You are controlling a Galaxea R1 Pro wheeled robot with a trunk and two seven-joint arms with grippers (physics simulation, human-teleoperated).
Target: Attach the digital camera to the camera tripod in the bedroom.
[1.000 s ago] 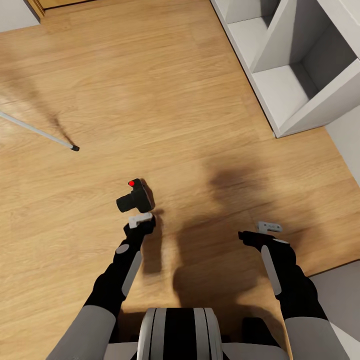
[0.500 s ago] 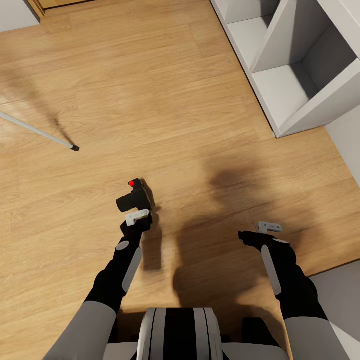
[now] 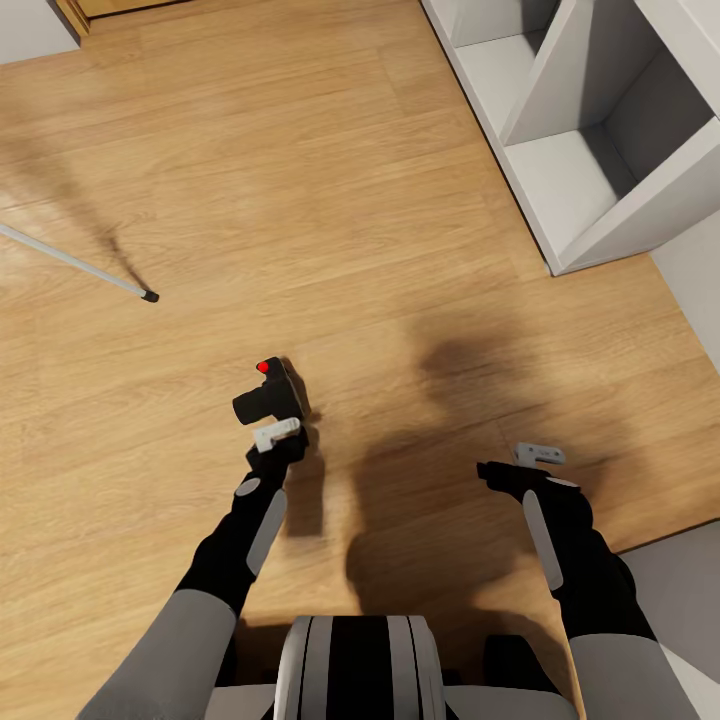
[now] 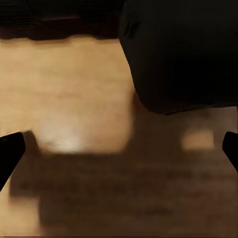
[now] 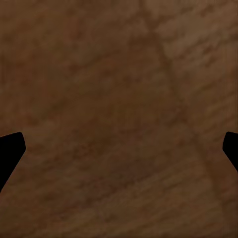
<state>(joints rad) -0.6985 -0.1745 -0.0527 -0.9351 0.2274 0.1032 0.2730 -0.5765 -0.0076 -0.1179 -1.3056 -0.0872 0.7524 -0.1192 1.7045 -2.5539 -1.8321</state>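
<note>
Digital camera (image 3: 270, 394) on wood floor (image 3: 300, 200), just ahead of left gripper (image 3: 277, 436), jaws spread wide; right gripper (image 3: 520, 462) well apart, jaws spread; tripod leg (image 3: 75, 262) far left

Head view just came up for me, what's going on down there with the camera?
The small black digital camera with a red dot on top lies on the light wood floor. The left gripper hangs right beside it, fingers spread wide in the left wrist view with the camera's dark body just ahead, not between them. The right gripper is open over bare floor, holding nothing. One silver tripod leg with a black foot reaches in from the left, well apart from the camera. White cube shelves stand off to the right.
</note>
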